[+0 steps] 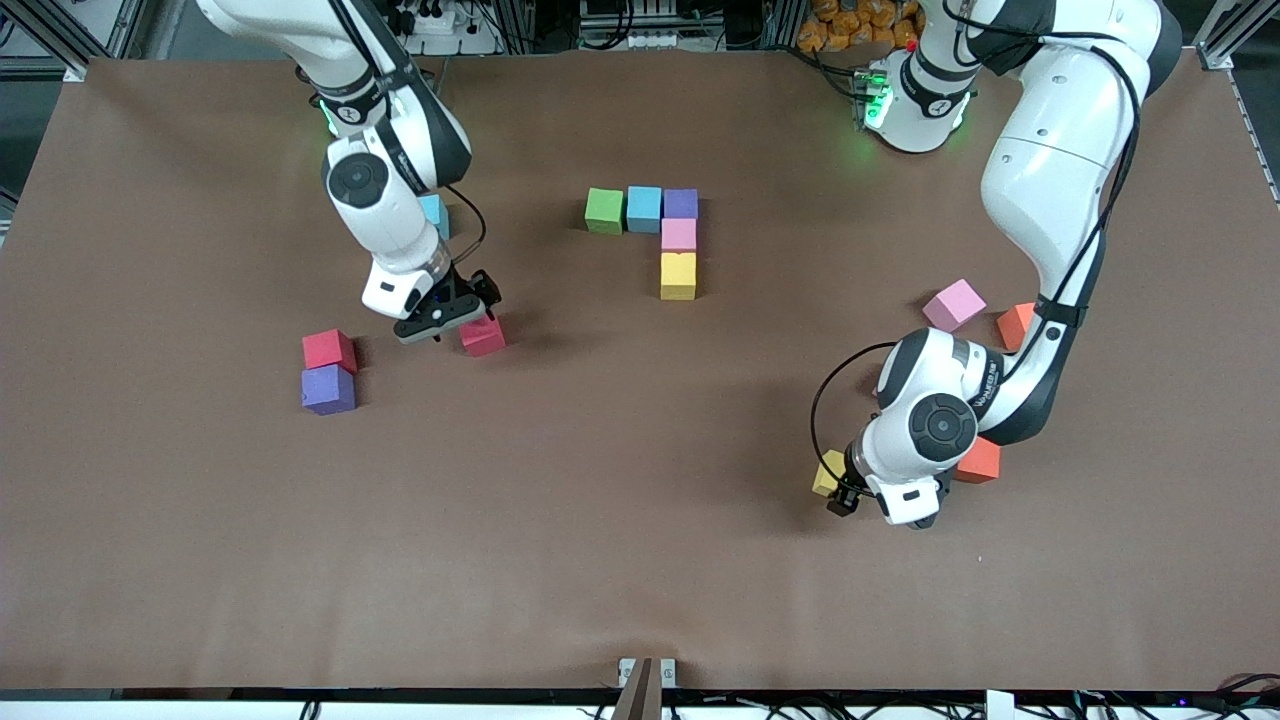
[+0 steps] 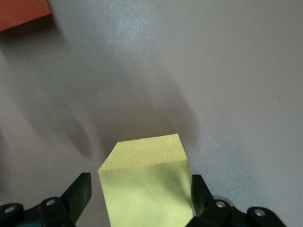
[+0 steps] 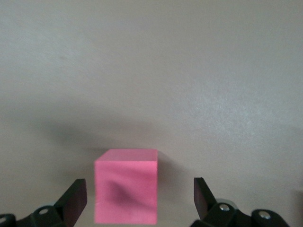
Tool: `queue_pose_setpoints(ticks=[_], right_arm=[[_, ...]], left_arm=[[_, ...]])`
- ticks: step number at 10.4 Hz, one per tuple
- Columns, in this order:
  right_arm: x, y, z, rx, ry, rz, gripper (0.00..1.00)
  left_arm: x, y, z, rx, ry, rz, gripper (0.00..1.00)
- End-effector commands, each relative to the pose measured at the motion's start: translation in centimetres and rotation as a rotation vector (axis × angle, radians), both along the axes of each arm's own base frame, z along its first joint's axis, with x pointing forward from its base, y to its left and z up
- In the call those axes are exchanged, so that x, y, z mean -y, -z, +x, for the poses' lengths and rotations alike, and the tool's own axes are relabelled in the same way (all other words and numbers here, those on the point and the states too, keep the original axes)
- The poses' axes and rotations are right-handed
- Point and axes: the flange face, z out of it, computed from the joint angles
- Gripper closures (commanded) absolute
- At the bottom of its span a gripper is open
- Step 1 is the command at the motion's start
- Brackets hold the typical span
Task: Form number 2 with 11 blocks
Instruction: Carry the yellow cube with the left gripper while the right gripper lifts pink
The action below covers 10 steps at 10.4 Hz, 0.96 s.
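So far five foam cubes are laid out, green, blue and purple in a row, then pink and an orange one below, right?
Not quite: the last cube below the pink foam cube is yellow, not orange, as the front view shows. The green, blue and purple row is right.
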Motion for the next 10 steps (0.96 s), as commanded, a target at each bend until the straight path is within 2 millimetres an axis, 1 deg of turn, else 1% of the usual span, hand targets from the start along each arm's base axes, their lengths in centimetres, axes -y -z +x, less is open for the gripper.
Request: queue_pose_setpoints(ticks=[1, 3, 4, 5, 6, 7, 8, 9, 10], right_arm=[[-0.7, 1.6, -0.3, -0.003, -0.033, -0.007, 0.0], [-1.1, 2.7, -0.7, -0.022, -0.02, -0.008, 0.0], [-2.6, 2.6, -1.6, -0.03, -0.023, 0.006, 0.0], [-3.1, 2.7, -1.8, -0.032, -0.026, 0.009, 0.02], [-3.1, 2.6, -1.8, -0.031, -0.026, 0.01, 0.13], [-2.9, 2.6, -1.7, -0.032, -0.026, 0.009, 0.38], [-2.6, 2.5, -1.4, -0.029, -0.033, 0.008, 0.56], [-1.9, 2.1, -0.7, -0.024, -0.034, 0.009, 0.63], [-1.7, 1.2, -0.3, -0.018, -0.03, 0.013, 0.63]], left_arm=[[0.3, 0.1, 0.3, 0.003, -0.009, -0.012, 0.44], [0.4, -0.2, 0.3, 0.006, -0.009, -0.013, 0.67], [0.8, -0.7, 0.3, 0.009, -0.011, -0.019, 0.69], [1.0, -1.4, 0.3, 0.006, -0.041, -0.048, 0.69], [2.3, -2.7, -0.2, -0.008, -0.078, -0.09, 0.69], [4.2, -3.1, -1.0, -0.026, -0.106, -0.102, 0.69], [6.9, -3.5, -2.3, -0.044, -0.154, -0.107, 0.69], [9.5, -4.6, -3.3, -0.038, -0.217, -0.11, 0.69], [11.7, -4.7, -4.4, -0.046, -0.267, -0.107, 0.69]])
